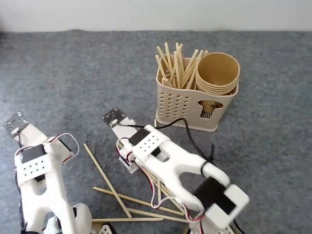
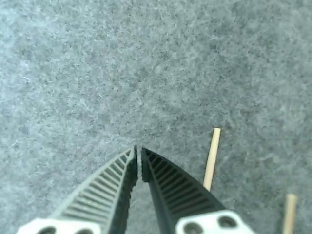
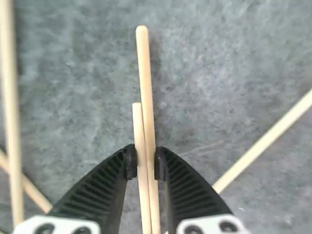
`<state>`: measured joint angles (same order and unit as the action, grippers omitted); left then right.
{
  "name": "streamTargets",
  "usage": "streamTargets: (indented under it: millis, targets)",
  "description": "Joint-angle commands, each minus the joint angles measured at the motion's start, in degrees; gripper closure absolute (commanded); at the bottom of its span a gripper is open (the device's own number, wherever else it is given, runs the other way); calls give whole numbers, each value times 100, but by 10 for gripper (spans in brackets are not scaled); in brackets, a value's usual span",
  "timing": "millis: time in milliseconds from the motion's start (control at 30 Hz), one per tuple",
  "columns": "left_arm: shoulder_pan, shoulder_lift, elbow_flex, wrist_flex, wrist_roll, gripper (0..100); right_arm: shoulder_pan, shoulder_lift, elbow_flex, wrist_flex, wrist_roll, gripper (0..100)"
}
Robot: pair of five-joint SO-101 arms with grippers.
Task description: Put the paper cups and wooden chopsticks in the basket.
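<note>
At least 4 loose chopsticks (image 1: pixel 107 180) lie crossed on the grey counter (image 1: pixel 73 73) nearest the arm bases. The longest slants between the left arm (image 1: pixel 36 180) and the right arm (image 1: pixel 168 158), and the others fan out under the right arm.

The right arm's jaws are clamped on 2 wooden chopsticks (image 3: pixel 144 87) lying side by side and touching, low over the counter. 1 of them reaches further past the tips than the other. 3 more sticks cross the counter around them.

The left arm's jaws are pressed together with nothing between them, just above the counter. 1 chopstick end (image 2: pixel 212 158) lies just beside them and a 2nd (image 2: pixel 290 212) lies further off.

Past both arms, a wide stretch of grey counter runs up to the far edge, where it meets a pale wall.

1 basket (image 1: pixel 180 105) stands upright just right of centre, close behind the right arm. In the high view its left compartment holds a bundle of upright chopsticks (image 1: pixel 178 66), too crowded to count. Its right compartment holds 1 stack of paper cups (image 1: pixel 218 73), the rims too close to count surely.
</note>
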<state>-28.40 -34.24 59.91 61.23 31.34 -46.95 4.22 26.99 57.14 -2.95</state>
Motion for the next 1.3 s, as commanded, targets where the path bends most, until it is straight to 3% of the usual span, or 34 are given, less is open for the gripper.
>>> streamTargets:
  millis: [0, 400, 500, 733, 1267]
  targets:
    - [-35, -185, -40, -97, -53, 987, 48, -901, -79, 286, 53, 991]
    - [-35, -185, -40, -97, -53, 987, 242, -2519, 132, 497, 281, 989]
    - [-35, -185, -40, -97, -53, 987, -48, -2273, 466, 497, 255, 977]
    - [-44, -220, -48, -97, -53, 987, -400, -1138, 598, 338, -114, 842]
    - [-44, -202, -48, -97, -53, 987, -391, 163, 589, -479, -114, 852]
